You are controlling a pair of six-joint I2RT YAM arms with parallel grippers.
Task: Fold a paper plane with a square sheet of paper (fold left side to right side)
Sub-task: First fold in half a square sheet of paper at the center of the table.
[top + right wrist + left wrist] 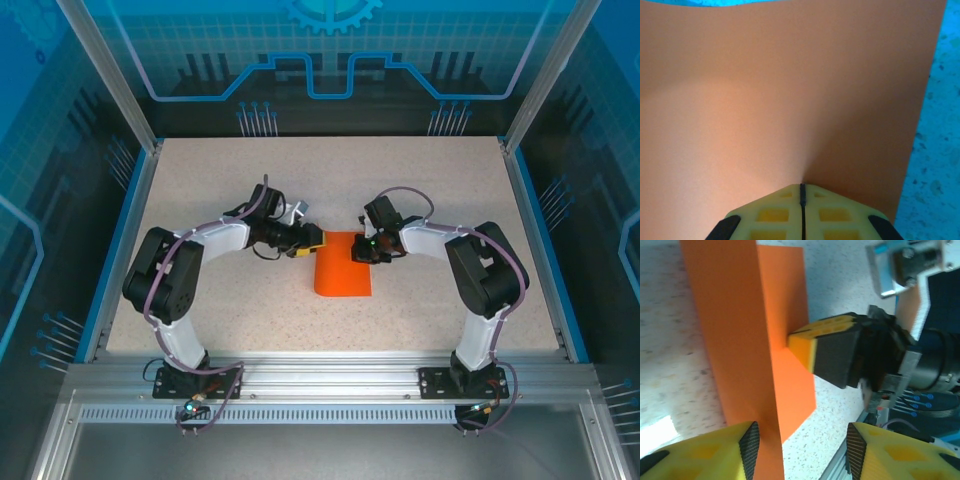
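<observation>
Two claws are working our square sheet of paper [343, 272]: right claw [801, 192], shut, is pinning the fold flat; left claw [801, 450], at ten o'clock, is gaping empty.

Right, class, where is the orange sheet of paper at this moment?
In the top view the orange sheet of paper lies central on the table, the left gripper at its far-left corner, the right gripper pressing its far-right part.

This is a robotics lab test cell. A speckled beige tabletop [250, 320] lies beneath the left gripper [312, 241] and right gripper [361, 251]. Beyond them stand silver aluminium frame posts [108, 75] and blue translucent wall panels printed with circuit graphics [330, 50]. Behind them runs a slotted aluminium base rail [330, 380].
</observation>
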